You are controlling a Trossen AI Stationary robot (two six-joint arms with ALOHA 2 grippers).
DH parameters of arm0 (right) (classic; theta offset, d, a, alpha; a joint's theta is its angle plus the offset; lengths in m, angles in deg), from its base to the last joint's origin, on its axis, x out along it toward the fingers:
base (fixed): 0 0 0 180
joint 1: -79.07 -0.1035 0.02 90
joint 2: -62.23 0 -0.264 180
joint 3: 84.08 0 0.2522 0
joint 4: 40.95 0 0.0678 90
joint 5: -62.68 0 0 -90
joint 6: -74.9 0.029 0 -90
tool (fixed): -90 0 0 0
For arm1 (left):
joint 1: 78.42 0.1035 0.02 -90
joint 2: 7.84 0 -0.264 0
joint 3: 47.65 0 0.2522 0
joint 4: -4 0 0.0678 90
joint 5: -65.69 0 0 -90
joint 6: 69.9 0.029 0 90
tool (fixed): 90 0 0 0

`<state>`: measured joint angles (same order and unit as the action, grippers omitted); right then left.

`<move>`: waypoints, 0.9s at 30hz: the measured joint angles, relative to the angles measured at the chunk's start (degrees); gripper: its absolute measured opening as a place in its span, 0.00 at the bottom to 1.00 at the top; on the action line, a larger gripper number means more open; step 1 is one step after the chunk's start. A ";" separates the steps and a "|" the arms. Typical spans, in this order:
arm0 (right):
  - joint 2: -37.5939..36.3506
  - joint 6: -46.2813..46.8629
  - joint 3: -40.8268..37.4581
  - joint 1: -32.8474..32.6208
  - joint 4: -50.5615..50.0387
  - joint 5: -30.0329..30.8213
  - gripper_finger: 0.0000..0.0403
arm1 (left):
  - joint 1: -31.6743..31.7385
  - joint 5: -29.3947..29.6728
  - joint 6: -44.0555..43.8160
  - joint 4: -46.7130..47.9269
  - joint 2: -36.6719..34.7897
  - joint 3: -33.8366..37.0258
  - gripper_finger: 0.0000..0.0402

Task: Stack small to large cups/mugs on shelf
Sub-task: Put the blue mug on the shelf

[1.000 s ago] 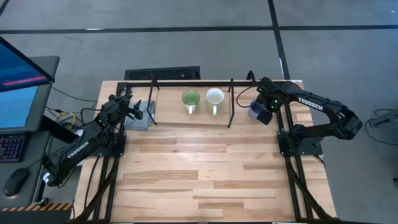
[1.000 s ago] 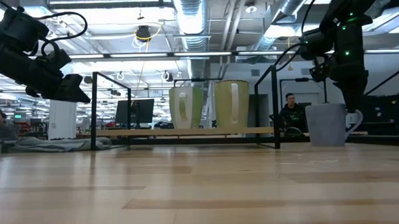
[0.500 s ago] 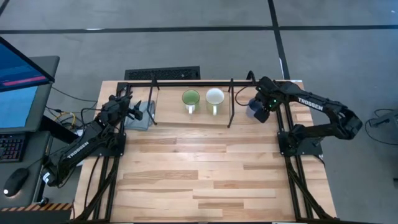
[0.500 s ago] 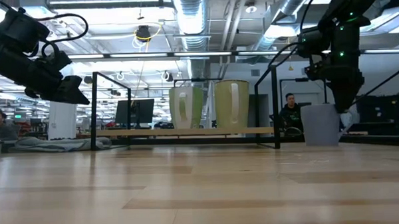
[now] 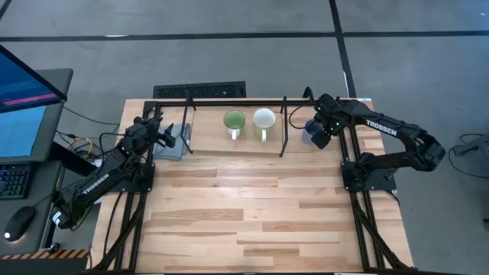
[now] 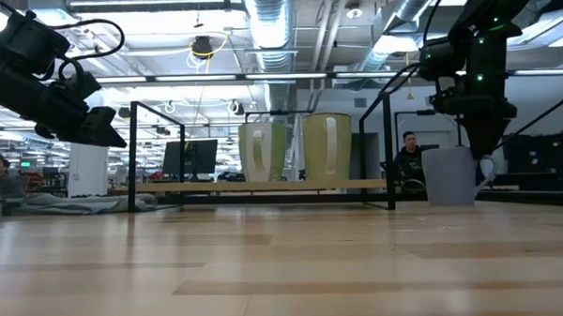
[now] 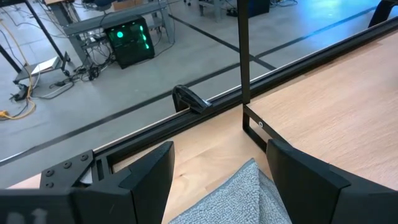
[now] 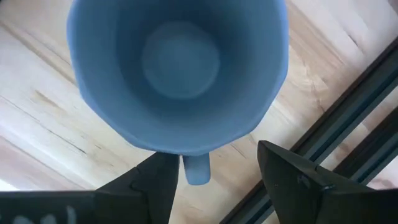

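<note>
overhead, the right gripper [image 5: 315,131] hangs at the far right of the table [image 5: 252,206], its fingers [image 8: 292,177] spread apart on either side of the handle of the blue-grey mug [image 8: 177,71] without visibly pressing it. that mug [image 5: 312,134] stands upright on the table just beyond the right-hand black rod of the shelf [image 5: 229,145], outside the frame. seen level across the table, the mug [image 6: 448,176] sits directly under the right gripper [image 6: 483,149].

on the shelf board, the green mug [image 5: 234,122] and the white mug [image 5: 263,121] stand upright side by side, near each other but apart, handles toward the front.

meanwhile the left gripper [image 5: 164,134] waits at the far left end of the shelf, fingers [image 7: 149,177] released and empty, poised over a folded grey cloth [image 5: 176,143] that lies on the table beside the frame.
</note>
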<state>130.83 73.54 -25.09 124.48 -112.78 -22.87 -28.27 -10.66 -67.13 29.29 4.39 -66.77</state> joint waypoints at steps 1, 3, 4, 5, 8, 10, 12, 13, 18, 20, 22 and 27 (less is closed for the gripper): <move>0.00 0.53 0.00 0.00 -0.01 0.04 0.59 | 0.00 0.00 -0.01 0.00 0.00 0.00 0.62; 0.02 1.35 0.00 0.00 -0.02 0.06 0.59 | 0.00 0.00 -0.02 0.05 -0.02 0.00 0.62; 0.02 1.37 0.00 0.00 -0.04 0.06 0.59 | 0.00 0.00 -0.04 0.13 -0.02 0.00 0.62; 0.02 1.38 0.00 0.00 -0.07 0.06 0.59 | 0.00 0.00 -0.04 0.15 0.00 0.00 0.62; 0.02 1.40 0.00 0.00 -0.17 0.06 0.59 | 0.00 0.00 -0.06 0.16 -0.02 0.00 0.62; 0.04 1.52 -0.18 0.00 0.03 -0.05 0.59 | 0.00 0.00 -0.07 0.17 -0.01 0.00 0.62; 0.07 2.26 -1.11 0.00 0.18 -0.09 0.59 | 0.00 -0.02 -0.07 0.19 -0.02 0.00 0.62; 0.07 2.76 -1.72 0.00 0.09 -0.09 0.59 | 0.00 -0.02 -0.09 0.19 0.00 0.00 0.62; -0.03 2.63 -3.01 -0.04 1.40 -0.02 0.59 | 0.00 -0.02 -0.13 0.20 0.00 0.00 0.62; -0.13 2.46 -2.97 -0.04 3.03 -0.01 0.59 | -0.02 -0.02 -0.28 0.20 0.00 0.00 0.62; -0.08 2.42 -2.97 -0.03 2.87 0.01 0.59 | -0.02 -0.02 -0.28 0.20 -0.01 0.00 0.62; 0.00 2.38 -2.97 -0.04 2.89 0.02 0.52 | -0.02 -0.02 -0.28 0.20 0.00 0.00 0.62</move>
<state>130.83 75.92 -28.06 124.43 -109.89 -22.85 -28.30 -10.68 -67.41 29.49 4.39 -66.77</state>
